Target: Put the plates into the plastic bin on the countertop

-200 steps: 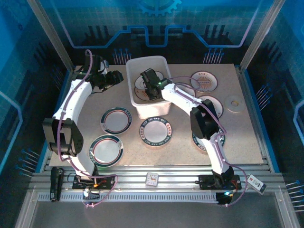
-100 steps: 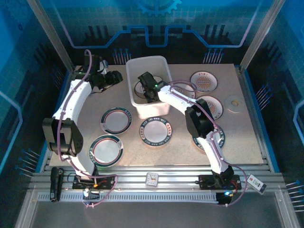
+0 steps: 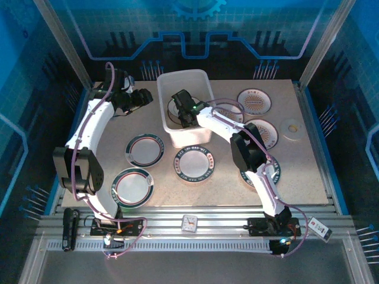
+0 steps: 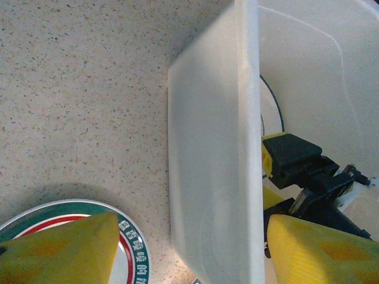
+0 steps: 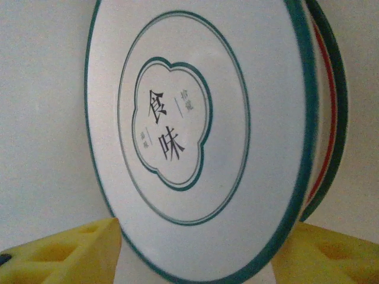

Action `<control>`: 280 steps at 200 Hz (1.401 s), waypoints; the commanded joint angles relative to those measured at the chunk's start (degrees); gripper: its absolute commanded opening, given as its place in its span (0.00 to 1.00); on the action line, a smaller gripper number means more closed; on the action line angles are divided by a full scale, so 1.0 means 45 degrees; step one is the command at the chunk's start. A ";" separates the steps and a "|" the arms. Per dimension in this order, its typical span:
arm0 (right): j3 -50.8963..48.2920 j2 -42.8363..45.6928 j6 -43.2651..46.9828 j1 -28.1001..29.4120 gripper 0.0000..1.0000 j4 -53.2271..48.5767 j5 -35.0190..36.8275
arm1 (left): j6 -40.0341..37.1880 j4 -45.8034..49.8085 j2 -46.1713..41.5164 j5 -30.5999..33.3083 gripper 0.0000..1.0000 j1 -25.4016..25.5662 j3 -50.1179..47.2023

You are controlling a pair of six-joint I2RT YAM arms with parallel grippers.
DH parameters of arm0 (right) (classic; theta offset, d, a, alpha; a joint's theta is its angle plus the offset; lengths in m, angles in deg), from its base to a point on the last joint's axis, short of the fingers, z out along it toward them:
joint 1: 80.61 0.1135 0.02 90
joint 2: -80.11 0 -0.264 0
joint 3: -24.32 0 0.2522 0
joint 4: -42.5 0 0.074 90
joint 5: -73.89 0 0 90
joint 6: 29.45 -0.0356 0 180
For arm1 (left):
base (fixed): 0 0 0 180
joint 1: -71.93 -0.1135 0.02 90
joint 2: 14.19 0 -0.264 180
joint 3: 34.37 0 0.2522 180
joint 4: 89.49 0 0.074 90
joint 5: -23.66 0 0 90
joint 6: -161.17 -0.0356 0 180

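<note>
The plastic bin (image 3: pixel 189 137) stands at the back middle of the countertop (image 3: pixel 219 189). My right gripper (image 3: pixel 183 113) is down inside it, open. Its yellow fingers (image 5: pixel 71 251) stand apart on either side of a white, green-rimmed plate (image 5: pixel 195 148) with black lettering. A red-and-green-rimmed plate (image 5: pixel 331 124) lies behind that one. My left gripper (image 3: pixel 141 97) is open beside the bin's left wall (image 4: pixel 213 177), which lies between its fingers (image 4: pixel 65 251) untouched. Dark-rimmed plates (image 3: pixel 144 149), (image 3: pixel 133 186), (image 3: pixel 192 163) lie in front of the bin. Sunburst plates (image 3: pixel 254 100), (image 3: pixel 266 133) lie to the right.
A small pale disc (image 3: pixel 292 129) lies near the right edge. Another plate (image 3: pixel 273 173) is partly under the right arm. A small white clock (image 3: pixel 189 223) and a black tool (image 3: pixel 70 228) rest on the front rails. Frame posts stand at the back corners.
My right gripper has moved slightly left and lower in the bin and opened its jaws, letting go of the plate. The left arm has stayed still.
</note>
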 commanded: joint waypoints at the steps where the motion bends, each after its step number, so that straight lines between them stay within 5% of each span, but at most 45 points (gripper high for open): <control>1: -0.0196 0.0150 0.0178 0.0194 0.75 -0.0075 0.0333 | 0.0052 0.0127 -0.0051 -0.0063 0.68 -0.0097 0.0110; 26: -0.0081 0.0303 0.0559 0.0248 1.00 -0.0415 0.0306 | 0.0066 0.0142 -0.0116 -0.0081 0.68 -0.0089 0.0061; 119: 0.0093 0.1274 0.1403 0.0391 1.00 -0.1434 0.0774 | -0.0079 0.0379 -0.0432 0.0192 0.69 -0.0166 -0.0173; 211: -0.1883 0.3869 0.7162 0.0429 1.00 0.2218 0.0900 | -0.0993 0.1923 -0.1794 0.0303 0.69 -0.2301 -0.2083; 252: -0.2165 0.4958 1.1083 0.0432 0.95 0.2912 -0.0136 | -0.1147 0.2011 -0.2776 0.0215 0.69 -0.3152 -0.4244; 280: -0.3192 0.6038 1.2603 0.0443 0.66 0.3061 -0.0490 | -0.0929 0.1462 -0.2878 0.0153 0.69 -0.3262 -0.5703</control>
